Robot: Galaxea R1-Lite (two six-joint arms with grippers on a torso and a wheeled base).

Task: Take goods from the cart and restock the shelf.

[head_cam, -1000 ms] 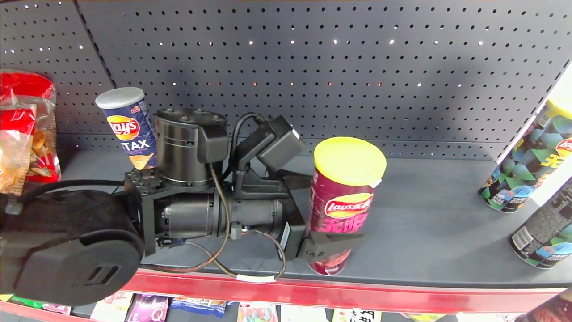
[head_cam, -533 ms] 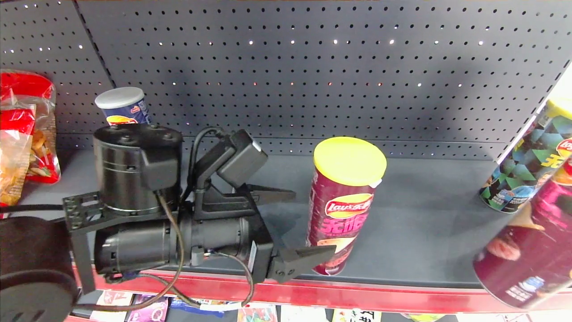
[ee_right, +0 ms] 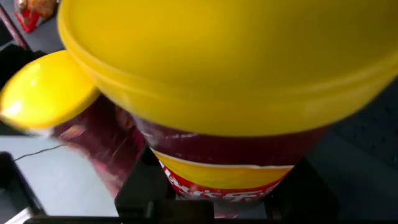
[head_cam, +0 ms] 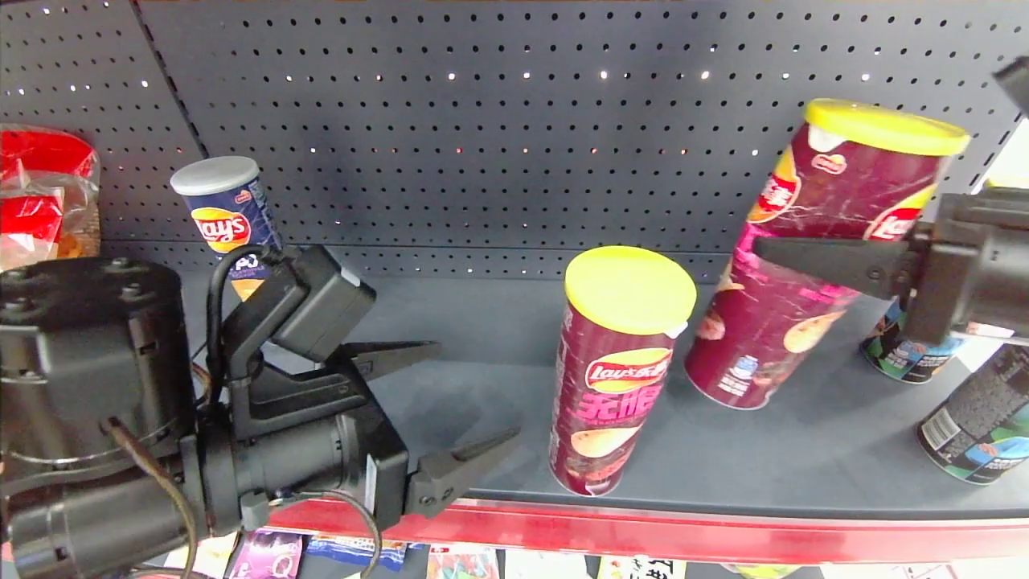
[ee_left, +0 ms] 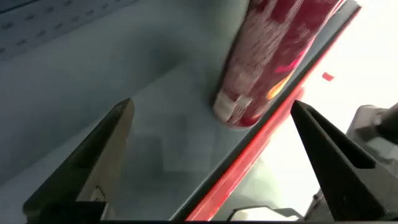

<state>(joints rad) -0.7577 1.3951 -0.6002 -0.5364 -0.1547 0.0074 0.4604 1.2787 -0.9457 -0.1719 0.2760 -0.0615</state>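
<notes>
The right gripper (head_cam: pixel 772 241) has its fingers clamped on a maroon crisp canister (head_cam: pixel 844 185) with a yellow lid, tilted just right of the standing maroon canister (head_cam: pixel 615 378) on the grey shelf (head_cam: pixel 482 322); whether its base touches the shelf cannot be told; the left gripper (head_cam: pixel 476 392), left of the standing canister, has its fingers spread wide, holding nothing. The held canister is probably light, stiff cardboard with a smooth, slippery wall that would dent under a hard squeeze; mid-body looks the safest hold, clear of the lid. Counts: two maroon canisters; one small blue canister (head_cam: pixel 225 225), back-left; two patterned canisters (head_cam: pixel 912 350), far right; two red snack bags (head_cam: pixel 40 193), far left.
</notes>
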